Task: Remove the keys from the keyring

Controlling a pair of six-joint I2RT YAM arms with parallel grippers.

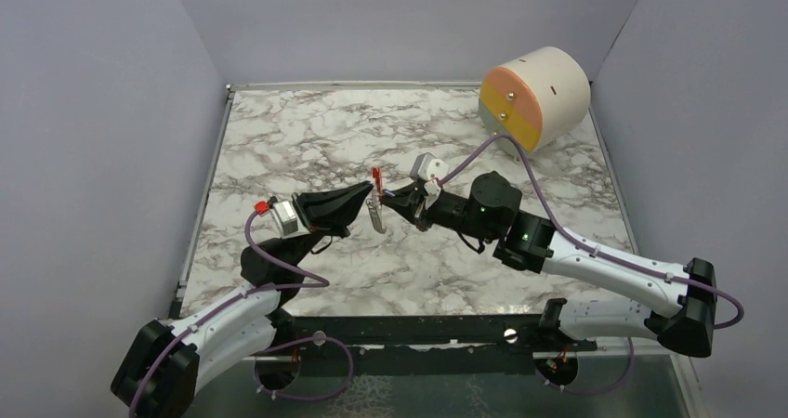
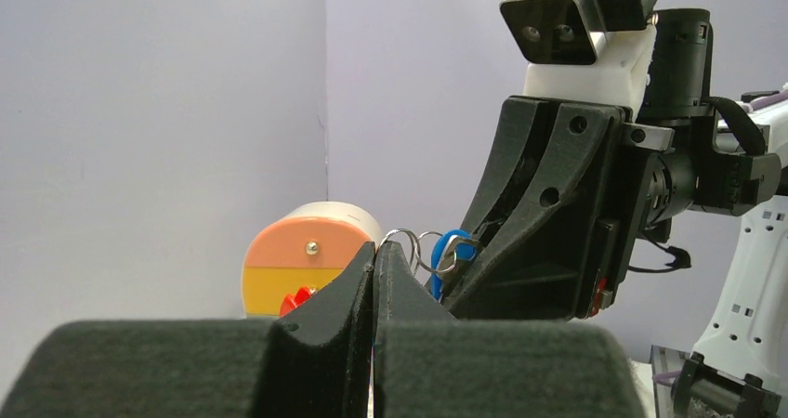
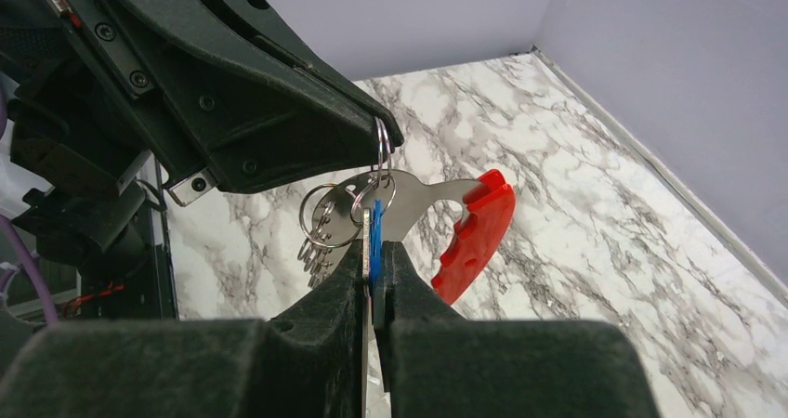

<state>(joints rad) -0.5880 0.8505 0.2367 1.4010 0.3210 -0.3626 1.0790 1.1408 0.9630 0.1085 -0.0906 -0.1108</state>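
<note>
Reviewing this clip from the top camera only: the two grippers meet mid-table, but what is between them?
Observer: The right gripper is shut on a small blue key.
Operator: And the left one?
Observer: The left gripper is shut on a thin wire ring of the keyring.
Operator: Is the key off?
Observer: It looks not; it hangs from linked rings beside a red-tipped metal piece.

a white marble-patterned table (image 1: 307, 149) bore a cream cylinder (image 1: 558, 88), lying on its side in the far right corner, its orange-and-yellow face outward.
</note>
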